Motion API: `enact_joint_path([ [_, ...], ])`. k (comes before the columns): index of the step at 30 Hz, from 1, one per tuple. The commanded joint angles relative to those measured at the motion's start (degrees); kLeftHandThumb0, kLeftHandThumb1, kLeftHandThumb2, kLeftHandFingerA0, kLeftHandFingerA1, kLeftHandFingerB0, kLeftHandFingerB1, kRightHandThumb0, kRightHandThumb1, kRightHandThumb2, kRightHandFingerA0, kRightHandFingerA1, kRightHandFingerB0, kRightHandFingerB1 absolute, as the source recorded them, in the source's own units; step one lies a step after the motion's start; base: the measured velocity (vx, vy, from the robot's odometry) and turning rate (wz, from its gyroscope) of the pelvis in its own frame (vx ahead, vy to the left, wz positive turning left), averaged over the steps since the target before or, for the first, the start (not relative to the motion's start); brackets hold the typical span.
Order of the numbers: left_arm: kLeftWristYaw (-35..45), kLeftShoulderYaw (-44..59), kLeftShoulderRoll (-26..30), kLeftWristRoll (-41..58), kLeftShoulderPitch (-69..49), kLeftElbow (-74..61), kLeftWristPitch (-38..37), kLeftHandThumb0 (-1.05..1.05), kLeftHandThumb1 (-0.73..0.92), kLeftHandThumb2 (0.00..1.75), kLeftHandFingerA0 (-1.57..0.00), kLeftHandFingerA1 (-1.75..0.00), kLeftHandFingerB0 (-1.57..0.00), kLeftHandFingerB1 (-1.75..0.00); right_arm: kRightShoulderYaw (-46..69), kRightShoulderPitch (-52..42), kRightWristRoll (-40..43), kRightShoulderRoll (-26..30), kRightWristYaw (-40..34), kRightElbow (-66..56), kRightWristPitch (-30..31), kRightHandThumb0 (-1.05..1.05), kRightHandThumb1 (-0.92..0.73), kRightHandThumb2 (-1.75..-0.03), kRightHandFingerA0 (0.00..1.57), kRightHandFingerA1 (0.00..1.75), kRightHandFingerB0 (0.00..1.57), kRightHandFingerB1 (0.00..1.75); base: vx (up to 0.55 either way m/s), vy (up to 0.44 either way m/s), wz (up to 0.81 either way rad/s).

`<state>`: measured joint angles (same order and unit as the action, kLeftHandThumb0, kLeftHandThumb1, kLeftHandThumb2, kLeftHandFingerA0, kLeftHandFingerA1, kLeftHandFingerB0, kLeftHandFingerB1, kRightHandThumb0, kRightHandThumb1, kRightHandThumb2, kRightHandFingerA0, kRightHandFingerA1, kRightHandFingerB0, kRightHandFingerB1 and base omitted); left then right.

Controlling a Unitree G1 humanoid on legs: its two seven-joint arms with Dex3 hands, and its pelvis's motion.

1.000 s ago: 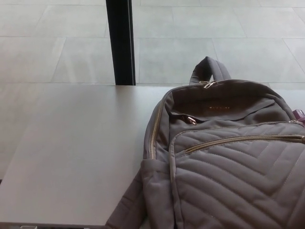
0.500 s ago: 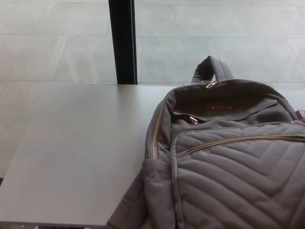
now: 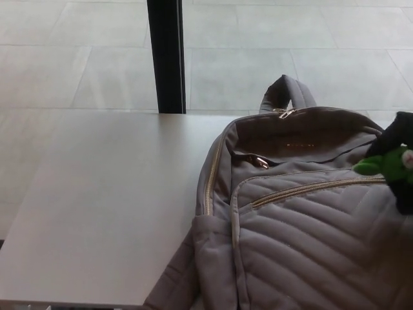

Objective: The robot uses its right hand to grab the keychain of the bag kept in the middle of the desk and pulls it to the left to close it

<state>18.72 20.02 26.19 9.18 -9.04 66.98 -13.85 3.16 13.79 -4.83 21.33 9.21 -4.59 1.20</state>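
In the head view the grey bag (image 3: pixel 303 219) lies on the right part of the bench (image 3: pixel 110 206), and at its right edge the black right hand (image 3: pixel 400 132) meets a green keychain (image 3: pixel 377 166) by the front zipper's right end, though whether it grips cannot be told.

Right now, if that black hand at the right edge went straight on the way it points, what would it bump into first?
Probably the grey backpack: the right hand points left across its upper front, towards the gold zipper pull. Its height above the fabric is unclear, so it may already be touching.
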Motion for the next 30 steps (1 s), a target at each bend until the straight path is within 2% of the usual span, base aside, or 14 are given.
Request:
enact_joint_path([
  [1, -0.9, -0.6, 0.5, -0.8, -0.1, 0.3, -1.7, -0.63, 0.79, 0.64, -0.62, -0.54, -0.50, -0.43, -5.0, 1.9, -5.0, -4.9, -3.4, -1.6, 9.7, -0.12, -0.46, -1.26, 0.92, 1.72, 0.82, 1.55, 0.00, 0.000, 0.00],
  [4, -0.6, -0.6, 0.6, -0.7, 0.2, 0.9, -2.0, -0.64, 0.79, 0.64, -0.61, -0.53, -0.47, -0.42, -7.4, 2.4, -6.3, -8.3, -5.0, -1.6, 11.2, -0.10, -0.43, -1.32, 0.91, 1.75, 0.80, 1.62, 0.00, 0.000, 0.00],
  [7, 0.2, -0.3, 0.4, 0.0, -0.2, 0.3, -1.9, -0.65, 0.79, 0.63, -0.60, -0.53, -0.46, -0.42, -9.4, 3.7, -8.5, -10.0, -6.0, -1.0, 13.2, -0.13, -0.46, -1.27, 0.91, 1.75, 0.79, 1.61, 0.00, 0.000, 0.00],
  [12, 0.1, -0.8, 0.1, -0.3, -0.5, -0.3, -2.0, -0.65, 0.80, 0.64, -0.59, -0.53, -0.46, -0.43, -11.9, 7.0, -8.9, -14.3, -7.2, 0.9, 13.7, -0.09, -0.43, -1.35, 0.90, 1.75, 0.78, 1.63, 0.00, 0.000, 0.00],
  [15, -0.1, -0.5, 0.0, -0.1, -0.6, -0.4, -2.0, -0.65, 0.79, 0.64, -0.60, -0.53, -0.47, -0.43, -13.2, 9.6, -9.4, -15.8, -7.4, 2.9, 12.7, -0.14, -0.47, -1.30, 0.92, 1.75, 0.75, 1.66, 0.00, 0.000, 0.00],
  [17, -0.3, -0.6, 0.0, -0.1, -0.5, -0.2, -1.8, -0.63, 0.80, 0.64, -0.61, -0.53, -0.47, -0.43, -14.3, 12.2, -10.2, -17.6, -7.6, 3.4, 14.9, -0.12, -0.48, -1.27, 0.88, 1.75, 0.76, 1.63, 0.00, 0.000, 0.00],
  [25, -0.7, -0.9, -0.3, -0.3, 0.1, 0.9, -2.4, -0.68, 0.79, 0.63, -0.63, -0.56, -0.53, -0.45, -17.6, 21.8, -11.4, -21.1, -6.7, 9.1, 15.0, -0.21, -0.46, -1.27, 0.88, 1.75, 0.75, 1.66, 0.00, 0.000, 0.00],
  [27, -1.4, -1.2, -0.3, -0.7, 0.9, 1.2, -1.5, -0.67, 0.78, 0.63, -0.65, -0.54, -0.51, -0.43, -19.5, 24.9, -12.7, -23.6, -7.7, 10.7, 16.3, -0.21, -0.45, -1.28, 0.93, 1.75, 0.82, 1.66, 0.00, 0.000, 0.00],
  [28, -1.7, -1.5, -0.4, -0.9, 1.1, 0.9, -1.2, -0.66, 0.79, 0.63, -0.66, -0.55, -0.51, -0.44, -20.3, 25.4, -13.0, -24.3, -7.3, 10.4, 17.6, -0.21, -0.47, -1.21, 0.91, 1.75, 0.78, 1.71, 0.00, 0.000, 0.00],
  [29, -2.0, -1.7, -0.4, -1.0, 1.2, 0.9, -0.9, -0.64, 0.79, 0.63, -0.66, -0.55, -0.51, -0.43, -21.1, 25.4, -13.3, -24.8, -7.2, 10.5, 17.5, -0.22, -0.52, -1.12, 0.94, 1.72, 0.81, 1.59, 0.00, 0.000, 0.00],
  [30, -1.9, -1.9, -0.5, -1.0, 1.4, 1.0, -0.7, -0.65, 0.79, 0.63, -0.64, -0.54, -0.49, -0.44, -22.3, 25.1, -13.8, -25.9, -7.6, 10.6, 17.3, -0.18, -0.50, -1.17, 0.95, 1.71, 0.82, 1.56, 0.00, 0.000, 0.00],
])
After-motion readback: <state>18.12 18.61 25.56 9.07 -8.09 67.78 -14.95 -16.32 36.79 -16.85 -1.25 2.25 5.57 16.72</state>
